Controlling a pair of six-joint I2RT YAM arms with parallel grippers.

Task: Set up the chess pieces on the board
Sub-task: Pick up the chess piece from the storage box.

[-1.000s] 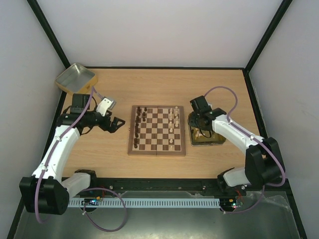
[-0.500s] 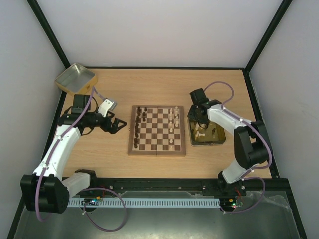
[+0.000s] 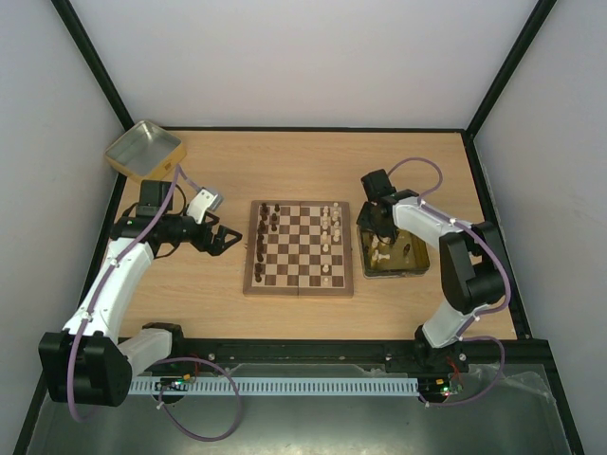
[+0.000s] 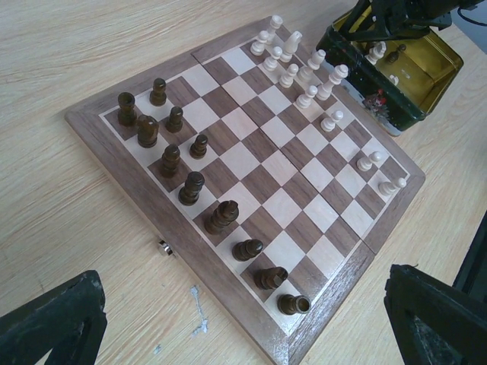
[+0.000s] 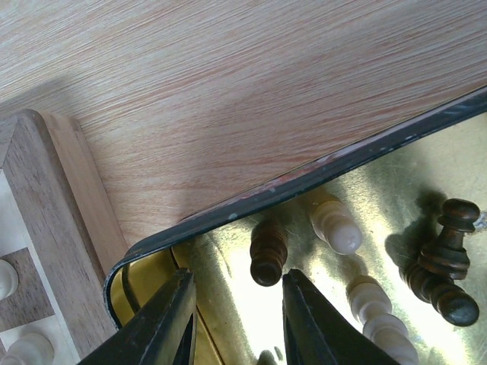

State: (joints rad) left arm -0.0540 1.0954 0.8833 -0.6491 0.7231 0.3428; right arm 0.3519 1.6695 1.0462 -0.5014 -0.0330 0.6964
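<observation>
At table centre, top view: the board lay square to both arm bases on the wooden table.

Dark pieces stood in 2 ragged columns along the board's 9 o'clock edge. Cream pieces stood in 2 loose columns along its 3 o'clock edge. Neither side formed tidy rows. From these views every piece on the board was upright.

A gold tray sat just beside the board at 3 o'clock. Whether its wall touched the board rim could not be told. A second tray sat well apart at 10 o'clock, near the far corner of the table.

Right gripper: it was lowered inside the gold tray, close to the corner nearest the board. Its jaws were released, with a moderate gap between them. Bare gold floor showed through the gap and nothing was grasped.
- 1 dark pawn lay on its side at 12 o'clock from the gap, just off the tip of the 3 o'clock finger. Contact could not be judged.
- 2 cream pawns lay on the tray floor at 1 and 3 o'clock of that pawn.
- More dark loose pieces lay further out at 3 o'clock.

Left gripper: it hung at 9 o'clock of the board, near it but apart, pointing toward it. Its jaws were spread fully wide and held nothing.
</observation>
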